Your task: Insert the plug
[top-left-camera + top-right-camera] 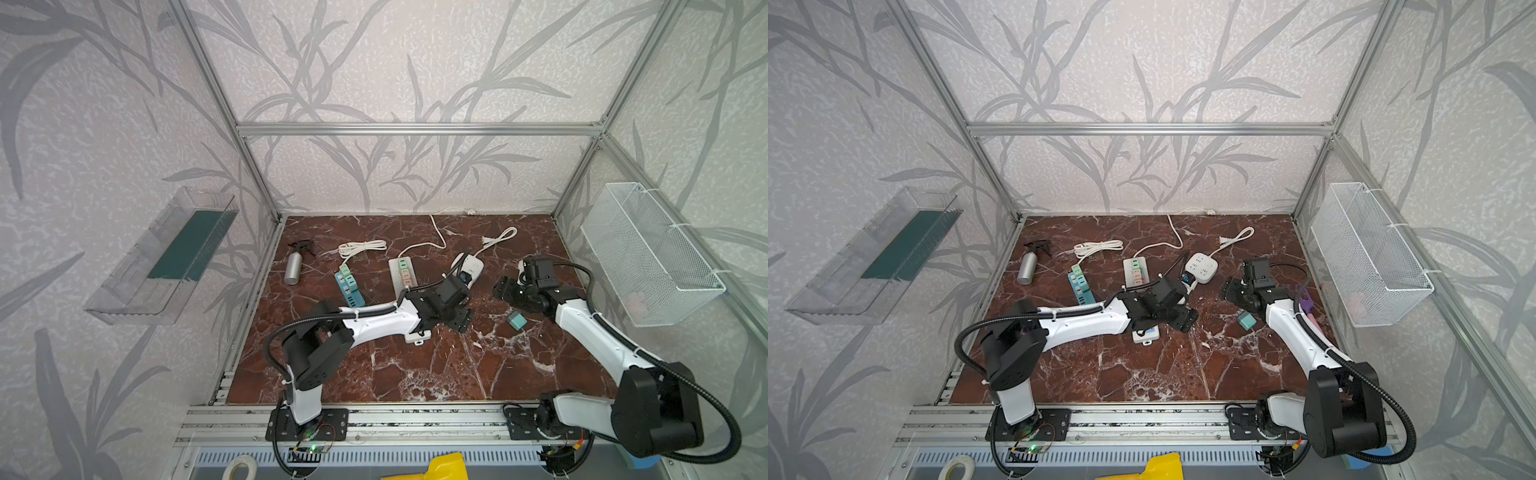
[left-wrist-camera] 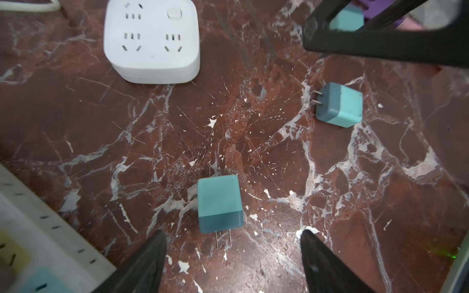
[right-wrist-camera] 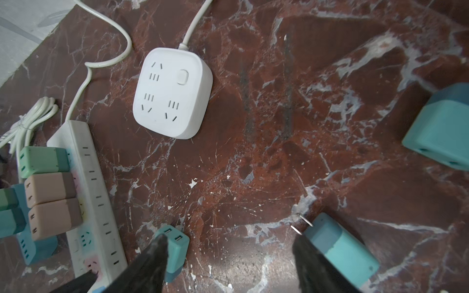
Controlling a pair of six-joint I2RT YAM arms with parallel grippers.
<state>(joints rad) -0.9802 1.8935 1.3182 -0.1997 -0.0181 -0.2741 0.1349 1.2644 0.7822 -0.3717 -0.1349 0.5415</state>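
Note:
A teal plug point(image 2: 219, 204) lies flat on the marble, its two prongs pointing at my left gripper point(image 2: 232, 243), which hangs open just short of it with nothing between the fingers. A second teal plug point(image 1: 516, 321) lies to its right, also on its side point(image 2: 338, 105). In the right wrist view, a third plug point(image 3: 441, 129) sits farther off. The white square socket block point(image 1: 469, 268) rests behind both grippers, its holes facing up point(image 3: 173, 92). My right gripper point(image 1: 500, 291) hovers open and empty above the marble; two plugs show past its fingertips point(image 3: 302, 243).
A long white power strip point(image 3: 94, 192) with green and tan plugs in it lies left of the socket block, beside a teal strip point(image 1: 348, 286). A spray bottle point(image 1: 294, 266) and coiled cable point(image 1: 361, 248) lie at the back left. A wire basket point(image 1: 648, 253) hangs on the right wall.

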